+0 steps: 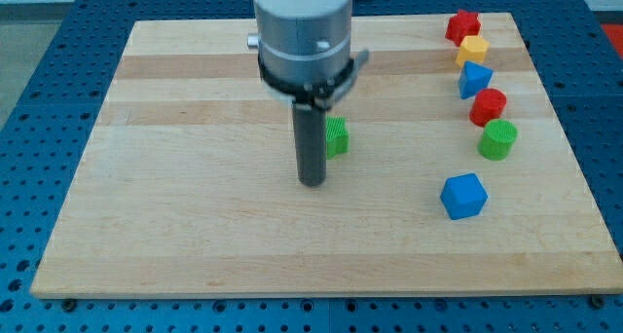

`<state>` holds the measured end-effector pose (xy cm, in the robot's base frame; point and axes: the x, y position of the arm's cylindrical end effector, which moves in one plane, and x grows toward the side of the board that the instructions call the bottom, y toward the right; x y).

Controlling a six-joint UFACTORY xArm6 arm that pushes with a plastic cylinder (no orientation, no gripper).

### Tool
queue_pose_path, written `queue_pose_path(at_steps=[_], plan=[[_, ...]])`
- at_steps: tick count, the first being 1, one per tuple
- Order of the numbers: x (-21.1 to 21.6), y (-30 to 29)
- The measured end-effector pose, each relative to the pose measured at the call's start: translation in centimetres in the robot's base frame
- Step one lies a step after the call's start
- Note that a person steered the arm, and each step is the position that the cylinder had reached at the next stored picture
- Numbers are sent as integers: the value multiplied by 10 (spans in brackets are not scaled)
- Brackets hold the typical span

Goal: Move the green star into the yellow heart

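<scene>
A green block (337, 137), partly hidden behind my rod so its shape cannot be made out, lies near the board's middle. My tip (311, 182) rests on the board just left of and slightly below it, touching or nearly touching it. No yellow heart can be made out; the only yellow block (473, 50) is at the view's upper right and its shape is unclear.
On the wooden board (195, 226), a column at the view's right holds a red star (462, 25), the yellow block, a blue triangle-like block (474, 80), a red cylinder (488, 106) and a green cylinder (498, 138). A blue block (462, 196) lies lower right.
</scene>
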<state>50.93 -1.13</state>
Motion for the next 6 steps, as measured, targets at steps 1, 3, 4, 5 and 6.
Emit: queue_pose_path(at_steps=[1,3,4,5,6], plan=[[-15,30],[-68,20],[-72,5],[-62,6],[25,35]])
